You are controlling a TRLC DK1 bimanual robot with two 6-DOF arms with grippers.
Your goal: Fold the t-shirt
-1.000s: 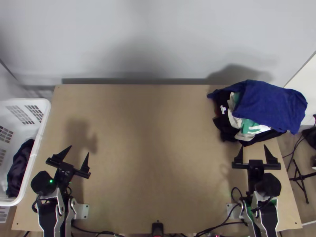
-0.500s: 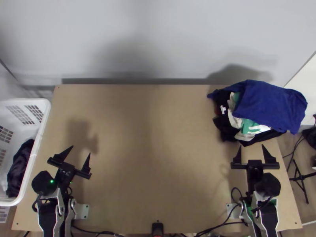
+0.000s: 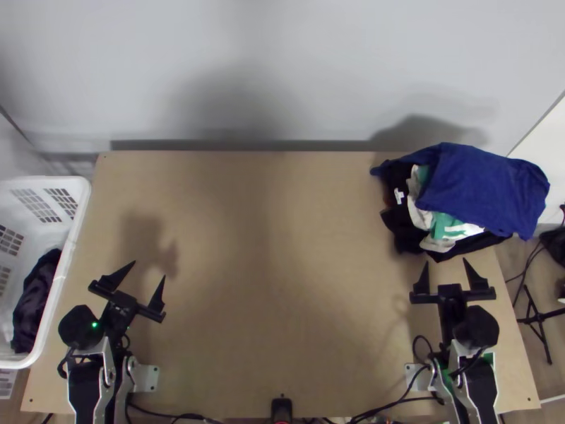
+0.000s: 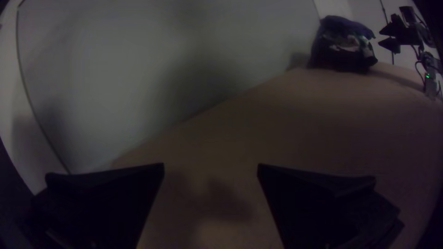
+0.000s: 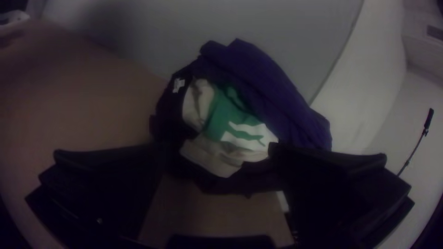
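In the top view my left gripper point(image 3: 149, 276) is open over the table's near left, with nothing between its fingers; my left gripper point(image 4: 211, 168) also spans wide in the left wrist view. At the near right, my right gripper point(image 3: 445, 269) stands open just short of a bunched pile of clothes. A blue cloth point(image 3: 484, 187) lies on top, over green and white, beige and black cloth point(image 3: 406, 230). In the right wrist view, the green cloth point(image 5: 226, 110) lies beyond my open right gripper point(image 5: 214, 150). Which piece is the t-shirt, I cannot tell.
A white laundry basket point(image 3: 78, 219) with dark cloth point(image 3: 35, 300) inside stands at the left edge. The wooden table point(image 3: 275, 240) stretches bare between the arms. A grey wall point(image 3: 247, 71) rises behind its far edge. Cables point(image 3: 392, 402) run along the near edge.
My left gripper has shifted slightly to the right, and my right gripper slightly to the left. Both have stayed open. The clothes pile has not moved.
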